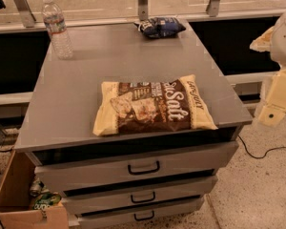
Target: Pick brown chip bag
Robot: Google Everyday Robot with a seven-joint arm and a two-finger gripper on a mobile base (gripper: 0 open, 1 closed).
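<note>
Gripper hangs right of the cabinet, apart from your brown chip bag. You cannot tell how open it is.

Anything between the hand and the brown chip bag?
Nothing visible. The hand is beyond the right edge of the cabinet; the brown chip bag lies near its front. The water bottle and blue snack bag sit far back.

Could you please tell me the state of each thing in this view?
brown chip bag: lying flat, ungrasped
blue snack bag: lying at the rear
water bottle: upright, capped
drawers: appear shut
cardboard box: open
pincer: right of the cabinet, clear of the bag
</note>
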